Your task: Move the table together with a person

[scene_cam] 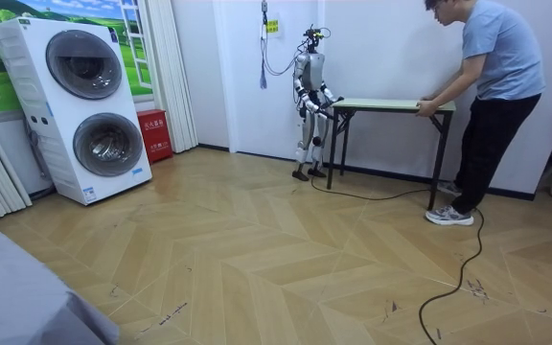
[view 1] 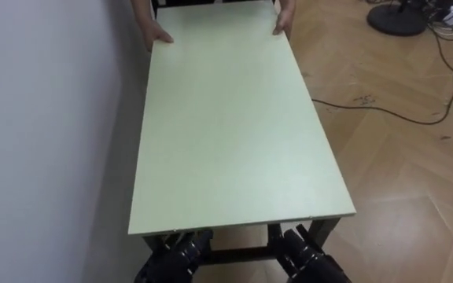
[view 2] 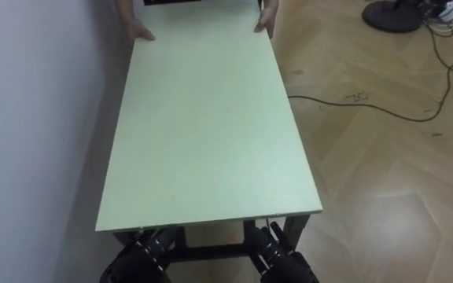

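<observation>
Left robot hand: your dark left robot hand sits just below the near short edge of the long pale green rectangular bench with black metal legs, towards its left corner. The fingers are tucked under the top, so you cannot tell whether they grip.
Right robot hand: your dark right robot hand sits under the same edge near the right leg. You cannot tell how its fingers are set either.
Bench: it runs straight away from you, with its left long side close along the white wall. In the room view its top looks level.
Your stance: you stand upright at the bench's end on the room view's left, facing along it.
Person: a person in a blue shirt and black trousers bends forward at the far end. One of the person's hands holds the far left corner and the other hand the far right corner.
Floor: a black cable trails across the wooden herringbone floor to your right.
Further off: a white stacked washer and dryer stands well apart, on the room view's left.
</observation>
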Robot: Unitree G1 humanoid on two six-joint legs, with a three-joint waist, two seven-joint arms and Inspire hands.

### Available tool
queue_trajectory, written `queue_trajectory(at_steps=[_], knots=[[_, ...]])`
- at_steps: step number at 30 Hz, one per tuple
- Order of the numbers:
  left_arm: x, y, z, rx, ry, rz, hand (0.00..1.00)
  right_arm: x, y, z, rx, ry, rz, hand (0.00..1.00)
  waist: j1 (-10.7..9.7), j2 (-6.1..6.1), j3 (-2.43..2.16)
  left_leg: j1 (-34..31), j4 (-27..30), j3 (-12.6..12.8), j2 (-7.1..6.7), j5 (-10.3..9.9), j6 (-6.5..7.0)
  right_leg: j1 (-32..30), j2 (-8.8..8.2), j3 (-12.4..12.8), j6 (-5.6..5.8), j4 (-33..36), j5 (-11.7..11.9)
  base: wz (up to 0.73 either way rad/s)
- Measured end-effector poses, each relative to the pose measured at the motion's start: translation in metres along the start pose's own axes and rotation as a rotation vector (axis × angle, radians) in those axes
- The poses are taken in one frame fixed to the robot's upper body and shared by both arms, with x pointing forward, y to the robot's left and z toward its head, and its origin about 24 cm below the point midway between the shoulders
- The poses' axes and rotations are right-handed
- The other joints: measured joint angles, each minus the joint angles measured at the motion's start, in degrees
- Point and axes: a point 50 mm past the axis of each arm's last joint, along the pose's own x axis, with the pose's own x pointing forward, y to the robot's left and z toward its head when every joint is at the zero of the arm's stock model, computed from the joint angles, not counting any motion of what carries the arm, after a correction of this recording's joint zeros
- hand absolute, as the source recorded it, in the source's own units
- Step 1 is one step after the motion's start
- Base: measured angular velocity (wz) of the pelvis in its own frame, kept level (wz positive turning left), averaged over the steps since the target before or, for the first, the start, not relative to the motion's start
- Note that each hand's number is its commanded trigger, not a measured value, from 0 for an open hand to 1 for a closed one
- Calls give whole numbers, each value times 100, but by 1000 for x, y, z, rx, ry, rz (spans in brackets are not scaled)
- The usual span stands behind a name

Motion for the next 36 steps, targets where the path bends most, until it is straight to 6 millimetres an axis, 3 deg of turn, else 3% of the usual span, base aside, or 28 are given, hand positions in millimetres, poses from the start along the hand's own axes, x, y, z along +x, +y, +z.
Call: queue_trajectory(at_steps=[1,5,15,22,27,31,36], knots=[[-6,11,-8,-9,33,52,0,0,0,0,2,5,2,0,-7,-3,2,-5,1,2,0,-4,2,-4,-3,-5,0,0,0,13],[-10,21,-4,-2,25,108,0,-1,0,-3,7,25,19,0,12,-43,3,-75,93,-42,-11,-31,26,-25,-10,-48,6,9,-4,9],[-13,24,-6,-11,28,134,0,-11,-8,-11,29,46,12,0,35,-6,-22,-96,160,-121,-43,-54,68,-105,-27,-79,24,121,-14,2],[-20,37,-8,19,38,199,0,-32,-31,-16,13,82,-83,0,37,27,-43,-70,135,-122,-30,-53,65,-127,-24,-135,28,185,-16,0],[-40,62,-20,31,90,325,0,-46,-51,-13,-5,76,-191,0,19,-12,-38,-47,132,-146,-33,-58,61,-108,-24,-144,29,183,-17,1],[-56,77,-33,55,137,432,0,-62,-72,-13,-14,78,-343,0,4,-96,-43,37,86,-157,-36,-60,58,-31,-25,-150,29,175,-17,1],[-60,83,-36,39,142,484,0,-87,-95,-23,24,110,-556,0,-92,-104,-46,150,84,-170,-36,-99,52,97,-26,-148,51,196,-31,0]])
